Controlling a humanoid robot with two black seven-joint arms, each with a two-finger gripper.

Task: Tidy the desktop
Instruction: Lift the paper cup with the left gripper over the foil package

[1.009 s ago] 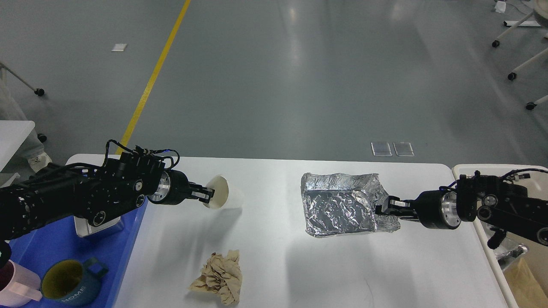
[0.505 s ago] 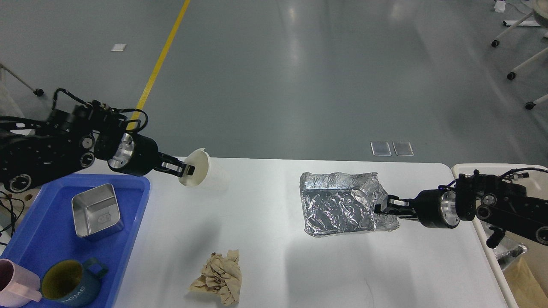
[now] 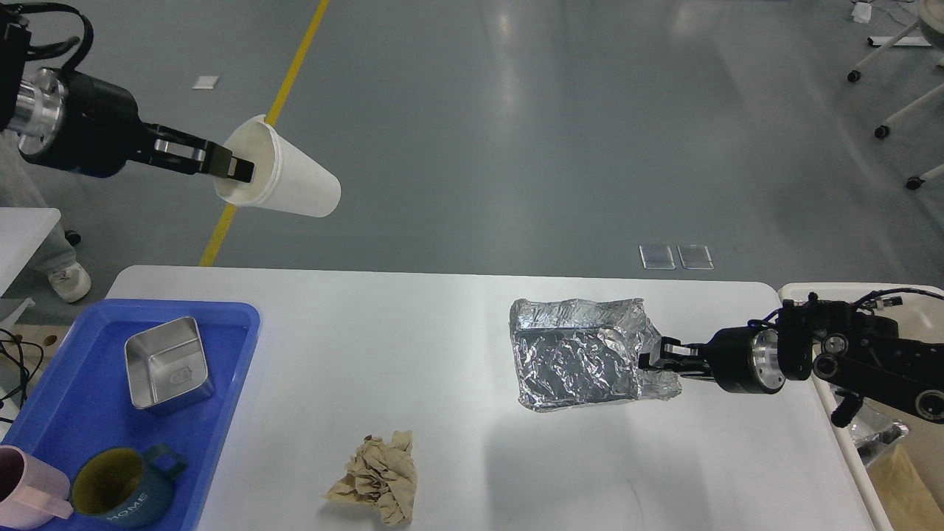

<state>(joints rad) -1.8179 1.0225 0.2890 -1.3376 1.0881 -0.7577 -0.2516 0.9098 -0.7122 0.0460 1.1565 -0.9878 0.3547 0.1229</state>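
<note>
While left fingers (image 3: 237, 168) clamp one cup (image 3: 284, 181), right fingers (image 3: 653, 357) pinch one foil sheet (image 3: 579, 361).

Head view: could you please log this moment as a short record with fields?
left gripper: shut on paper cup, held tilted, high above the desktop
right gripper: shut on foil at its right edge
loose on desktop: crumpled brown paper
blue tray: steel tin, dark mug, pink mug
</note>
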